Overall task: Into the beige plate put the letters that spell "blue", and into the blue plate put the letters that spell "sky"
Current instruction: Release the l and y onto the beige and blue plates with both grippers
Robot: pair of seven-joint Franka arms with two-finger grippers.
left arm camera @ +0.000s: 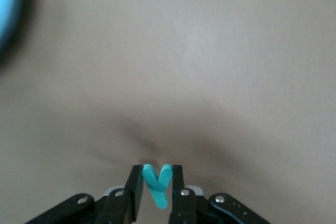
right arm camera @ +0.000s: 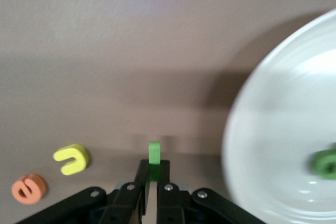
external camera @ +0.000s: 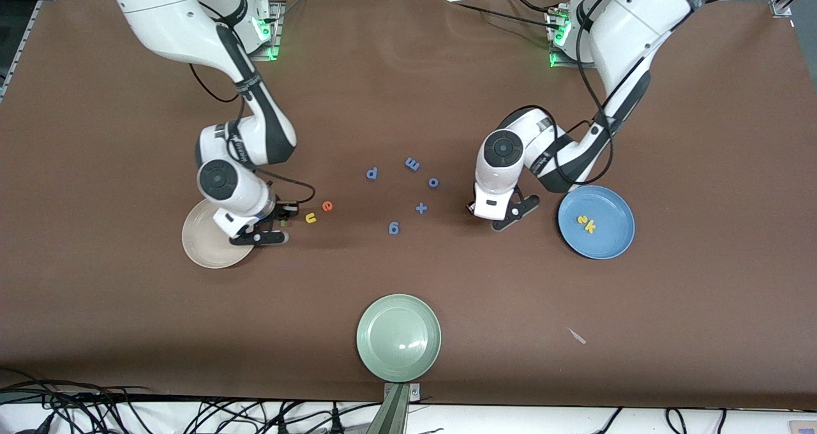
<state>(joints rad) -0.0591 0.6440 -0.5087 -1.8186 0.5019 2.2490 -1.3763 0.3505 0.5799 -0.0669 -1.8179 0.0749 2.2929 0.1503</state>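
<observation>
**Both grippers gripping one letter each**

Hiding part of the beige plate [right arm camera: 278,129] under the right arm; showing only a blurred dark green b [right arm camera: 326,162] inside.

Right gripper [right arm camera: 151,182] pinching the green l [right arm camera: 154,155], with yellow u [right arm camera: 71,159] and orange e [right arm camera: 29,189] just beside.

Left gripper [left arm camera: 156,187] clamping the teal y [left arm camera: 156,182] near the blue plate [external camera: 606,242], yellow s [external camera: 582,219] and yellow k [external camera: 590,228] lying inside.

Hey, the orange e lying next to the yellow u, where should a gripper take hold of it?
Come straight down: the orange e lies flat on the table. Close the fingers across its outer edges, turned so neither finger lands on the yellow u close beside it.
</observation>
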